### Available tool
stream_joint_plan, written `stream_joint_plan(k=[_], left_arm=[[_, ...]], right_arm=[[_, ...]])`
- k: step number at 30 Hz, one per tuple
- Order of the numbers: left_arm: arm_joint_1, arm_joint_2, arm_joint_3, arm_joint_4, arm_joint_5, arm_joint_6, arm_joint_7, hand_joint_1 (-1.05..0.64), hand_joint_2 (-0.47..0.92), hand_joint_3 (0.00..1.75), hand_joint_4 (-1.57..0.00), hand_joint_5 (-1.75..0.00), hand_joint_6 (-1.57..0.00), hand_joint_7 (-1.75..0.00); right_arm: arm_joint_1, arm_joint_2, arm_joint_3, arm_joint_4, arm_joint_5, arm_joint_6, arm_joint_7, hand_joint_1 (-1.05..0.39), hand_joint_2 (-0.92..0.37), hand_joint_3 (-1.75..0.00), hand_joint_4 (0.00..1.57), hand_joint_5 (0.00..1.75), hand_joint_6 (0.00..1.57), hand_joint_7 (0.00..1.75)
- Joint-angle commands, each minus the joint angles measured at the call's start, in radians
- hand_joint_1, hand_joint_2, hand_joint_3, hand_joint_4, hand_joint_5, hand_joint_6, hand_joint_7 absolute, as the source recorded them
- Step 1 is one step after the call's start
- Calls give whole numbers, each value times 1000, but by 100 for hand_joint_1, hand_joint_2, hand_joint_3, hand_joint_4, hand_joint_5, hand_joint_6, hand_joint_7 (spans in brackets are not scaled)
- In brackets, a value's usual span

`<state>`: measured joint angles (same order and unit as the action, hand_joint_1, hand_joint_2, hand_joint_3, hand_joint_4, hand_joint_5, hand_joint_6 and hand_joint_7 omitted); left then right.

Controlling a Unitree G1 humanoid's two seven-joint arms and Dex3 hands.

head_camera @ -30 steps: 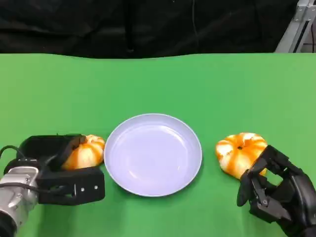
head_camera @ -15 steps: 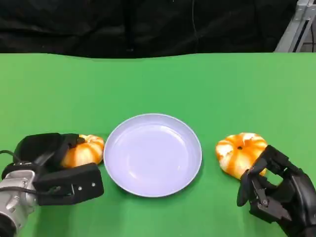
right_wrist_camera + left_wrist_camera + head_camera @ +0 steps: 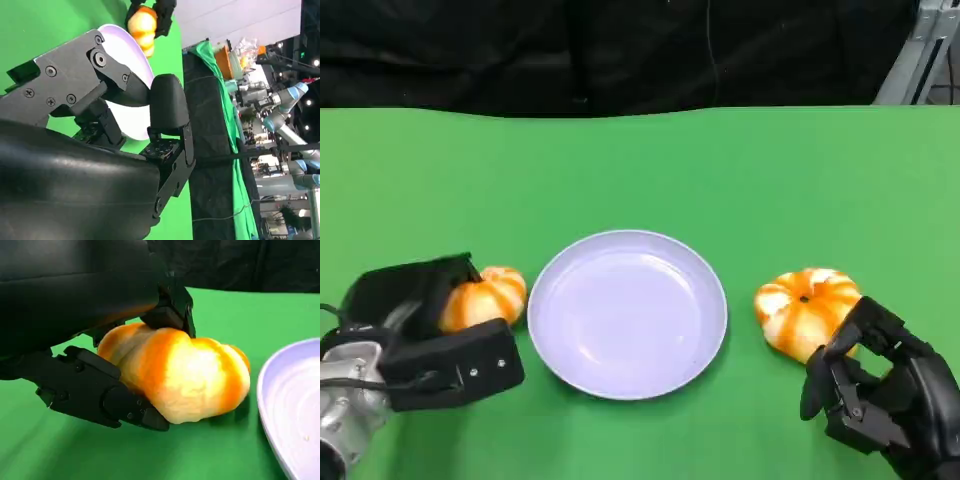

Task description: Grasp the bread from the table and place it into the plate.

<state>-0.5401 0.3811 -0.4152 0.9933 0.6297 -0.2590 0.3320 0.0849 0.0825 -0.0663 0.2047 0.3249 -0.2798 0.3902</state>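
An orange-and-white bread roll (image 3: 485,298) lies just left of the pale lavender plate (image 3: 625,315), and my left hand (image 3: 430,340) grips it. The left wrist view shows the fingers (image 3: 170,305) over the roll (image 3: 185,375) and the thumb under it, close to the green cloth, with the plate rim (image 3: 295,405) beside it. A second, similar roll (image 3: 805,308) sits right of the plate. My right hand (image 3: 885,395) stands just in front of that roll with its fingers bent and nothing in them. The right wrist view looks past this hand (image 3: 100,150) to the plate (image 3: 132,65).
A green cloth (image 3: 640,170) covers the table, with bare room behind the plate. Black curtain hangs along the far edge. A metal frame (image 3: 920,50) stands at the back right corner.
My left hand has drawn in around the left roll and shifted slightly up and left with it. The right hand and right roll have stayed put.
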Motion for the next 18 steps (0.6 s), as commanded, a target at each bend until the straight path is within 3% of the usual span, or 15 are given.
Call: stream_joint_plan(k=[1, 9, 13, 18], left_arm=[[13, 38, 29, -59, -14, 13, -20, -4, 92, 29, -60, -175, -53, -150], [46, 55, 89, -255, -37, 68, -82, -5, 91, 21, -59, -175, -46, -168], [61, 54, 86, -369, -9, 83, -85, -4, 90, 15, -62, -175, -49, -164], [72, 28, 84, -462, -16, 72, -111, -3, 92, 24, -62, -175, -51, -170]], right_arm=[[-7, -10, -14, 10, 10, -21, 8, -17, -51, -118, 88, 175, 64, 172], [-5, -10, -17, 12, 13, -26, 11, -17, -51, -118, 88, 175, 64, 170], [0, -12, -16, -2, 12, -11, 7, -18, -51, -117, 87, 175, 65, 170], [-5, -10, -19, 16, 11, -35, 16, -18, -51, -117, 87, 175, 64, 170]])
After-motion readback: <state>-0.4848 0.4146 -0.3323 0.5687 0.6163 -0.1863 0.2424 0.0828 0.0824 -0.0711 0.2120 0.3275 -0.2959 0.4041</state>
